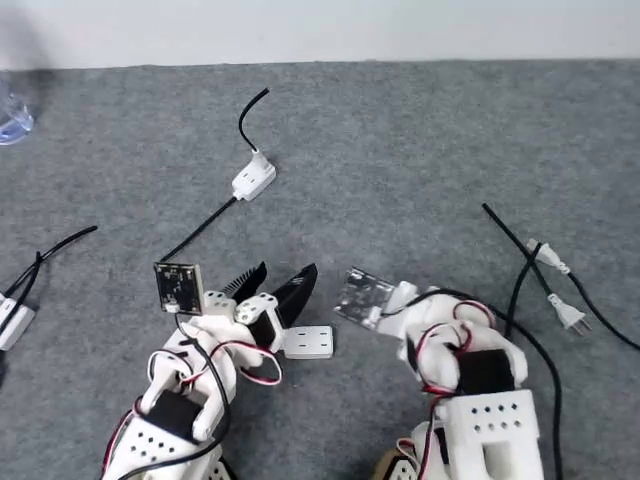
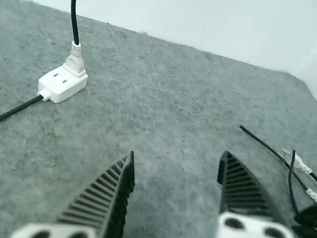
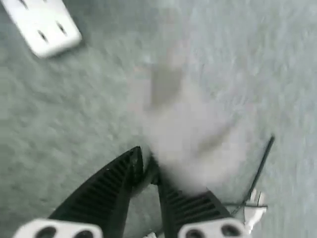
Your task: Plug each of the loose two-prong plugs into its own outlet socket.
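Left gripper point(image 2: 178, 156), jaws spread wide, near side of the far outlet socket point(image 2: 62, 82); right gripper point(image 3: 147, 159), jaws closed together; loose plug point(image 1: 571, 318) at right

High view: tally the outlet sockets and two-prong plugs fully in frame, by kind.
White plastic outlet sockets: 2, one farther out, one nearer.
Loose white two-prong plugs on black cords: 2.
White plug seated in the farther socket: 1.
Total: 5.
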You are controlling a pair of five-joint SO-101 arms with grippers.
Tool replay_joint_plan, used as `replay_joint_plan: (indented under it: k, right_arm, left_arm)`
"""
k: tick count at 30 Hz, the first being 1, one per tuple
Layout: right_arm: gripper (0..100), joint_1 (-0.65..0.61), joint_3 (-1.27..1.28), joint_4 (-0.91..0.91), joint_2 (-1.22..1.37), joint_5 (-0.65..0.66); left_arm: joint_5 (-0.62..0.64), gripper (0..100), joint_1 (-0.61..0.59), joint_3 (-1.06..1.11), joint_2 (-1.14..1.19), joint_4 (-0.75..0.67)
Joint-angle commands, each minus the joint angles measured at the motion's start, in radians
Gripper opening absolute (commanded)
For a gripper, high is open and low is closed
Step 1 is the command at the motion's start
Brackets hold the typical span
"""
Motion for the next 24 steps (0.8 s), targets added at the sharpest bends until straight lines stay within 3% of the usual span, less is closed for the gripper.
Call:
replay_joint_plan:
  k: [1,8,17,24]
  right_arm:
    - [0.8,0.07,0.023,-0.071,-0.004,0.064]
    - [0.8,0.071,0.025,-0.13,-0.005,0.064]
    - [0.8,0.076,-0.176,0.027,-0.002,0.071]
    - [0.8,0.077,-0.129,0.027,0.024,0.072]
  left_arm:
    - [-0.002,26,0.006,-0.008,-0.094,0.074]
    - [-0.002,26,0.006,-0.008,-0.163,0.149]
    - [-0.002,26,0.006,-0.008,-0.16,0.149]
    - [-0.002,26,0.006,-0.008,-0.16,0.15]
